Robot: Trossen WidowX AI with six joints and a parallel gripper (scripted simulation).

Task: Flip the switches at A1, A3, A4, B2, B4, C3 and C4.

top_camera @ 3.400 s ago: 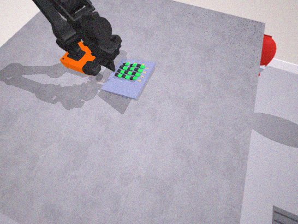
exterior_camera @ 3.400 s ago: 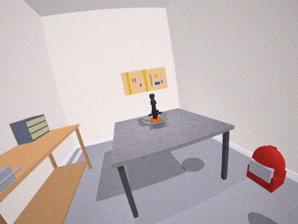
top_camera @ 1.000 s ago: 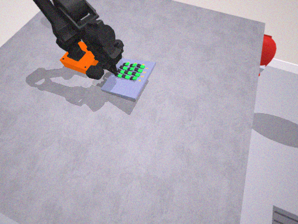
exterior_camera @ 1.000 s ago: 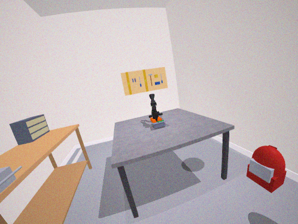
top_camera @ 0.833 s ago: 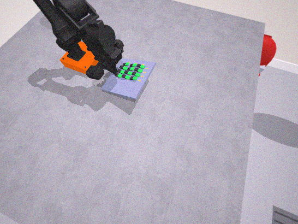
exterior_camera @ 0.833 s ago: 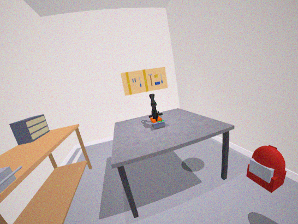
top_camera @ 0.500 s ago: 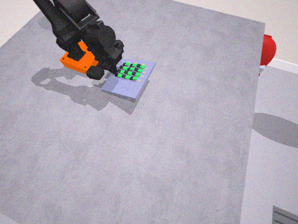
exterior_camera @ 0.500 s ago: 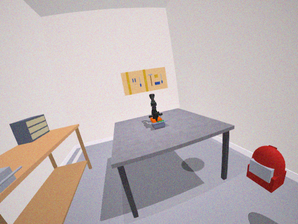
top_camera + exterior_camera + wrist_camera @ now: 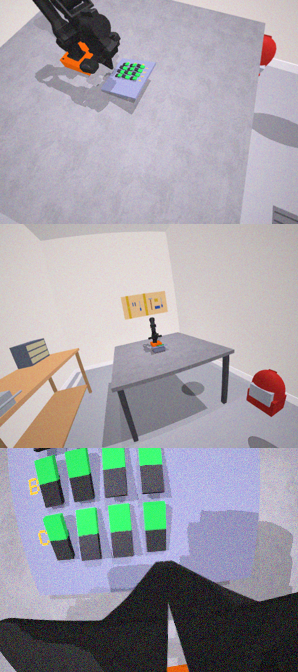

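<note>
My gripper point(image 9: 112, 68) point(image 9: 164, 569) is shut and empty. Its tips are off the near side of the row C switches, above the panel's near edge area. The pale blue panel point(image 9: 124, 88) point(image 9: 159, 349) point(image 9: 215, 488) carries three rows of green-and-black switches. In the wrist view, C4 point(image 9: 154, 515) is nearest the tips and uncovered, with C3 point(image 9: 120, 518) to its left. B4 point(image 9: 151, 479) and B2 point(image 9: 82, 488) also show, green half away from me. Row A is almost wholly cut off at the top. Which ends are raised is hard to tell.
An orange part point(image 9: 73, 65) point(image 9: 155, 343) is beside the arm. The panel stands on a grey table point(image 9: 164, 164) point(image 9: 169, 360). A wooden bench point(image 9: 41, 371) and a red helmet-like object point(image 9: 268, 385) are away from the table.
</note>
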